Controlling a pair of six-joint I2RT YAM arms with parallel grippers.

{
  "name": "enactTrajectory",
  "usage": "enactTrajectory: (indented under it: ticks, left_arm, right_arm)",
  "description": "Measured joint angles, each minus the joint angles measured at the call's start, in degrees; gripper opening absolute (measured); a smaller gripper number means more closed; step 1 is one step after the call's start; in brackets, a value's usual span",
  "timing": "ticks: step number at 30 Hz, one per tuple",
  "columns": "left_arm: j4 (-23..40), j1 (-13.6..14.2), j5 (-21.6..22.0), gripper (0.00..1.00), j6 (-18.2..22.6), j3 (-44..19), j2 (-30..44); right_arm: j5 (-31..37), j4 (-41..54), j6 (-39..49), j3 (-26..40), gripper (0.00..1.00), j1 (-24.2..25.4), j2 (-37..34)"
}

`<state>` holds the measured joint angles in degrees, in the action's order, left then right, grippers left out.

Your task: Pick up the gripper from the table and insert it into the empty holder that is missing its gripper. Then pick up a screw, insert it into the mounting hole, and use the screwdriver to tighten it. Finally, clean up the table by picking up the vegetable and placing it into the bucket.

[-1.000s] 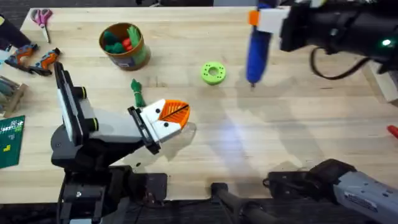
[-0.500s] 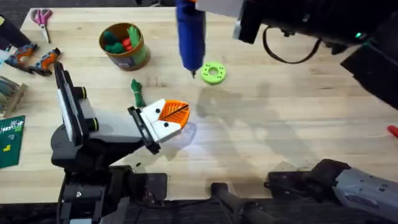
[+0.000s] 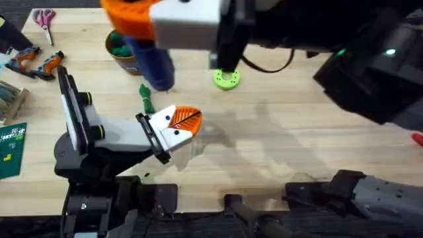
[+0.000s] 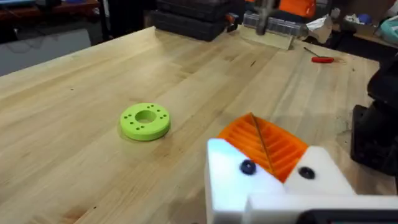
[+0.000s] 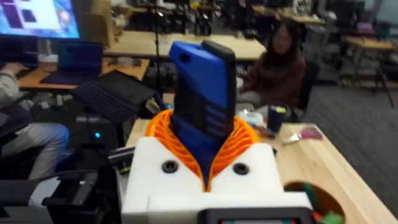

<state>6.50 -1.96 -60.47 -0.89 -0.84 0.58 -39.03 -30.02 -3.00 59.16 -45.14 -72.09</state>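
From above, the right gripper (image 3: 149, 23) hangs high over the far left of the table, its orange pads clamped on the screwdriver (image 3: 153, 63), whose blue body points down just beside the bucket (image 3: 125, 49) and the green vegetable (image 3: 145, 99) lying on the wood. The left gripper (image 3: 177, 124) rests low near the middle, and both its white blocks look to carry orange tips, so I'd judge the loose gripper already seated in the empty holder; whether a screw is in, I cannot tell. The green ring (image 3: 226, 77) sits apart on the table (image 3: 297, 132). Tightening looks to be the step in hand, and the vegetable is not yet in the bucket. Over to the left wrist: the orange ribbed pads (image 4: 264, 143) lie pressed together with nothing between them, two dark screw heads show on the white block (image 4: 273, 183), and the ring (image 4: 145, 121) lies ahead. Now the right wrist: the screwdriver (image 5: 202, 93) stands upright, gripped between orange pads (image 5: 239, 140), the bucket's rim (image 5: 311, 190) at the corner. As for writing, the bucket's label and the green board (image 3: 10, 149) at the left edge are too small to read.
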Motion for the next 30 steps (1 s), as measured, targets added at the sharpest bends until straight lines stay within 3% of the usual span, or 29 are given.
enactTrajectory:
  ticks: [9, 30]
  left_arm:
    - [0.0, 0.0, 0.0, 0.009, 0.0, 0.0, 0.0]
    - [0.0, 0.0, 0.0, 0.009, 0.0, 0.0, -0.02]
  right_arm:
    - [-0.93, -1.27, 0.52, 0.0, 0.026, -3.89, -3.67]
    - [-0.96, 6.11, 5.13, -0.09, 0.026, -3.7, -4.34]
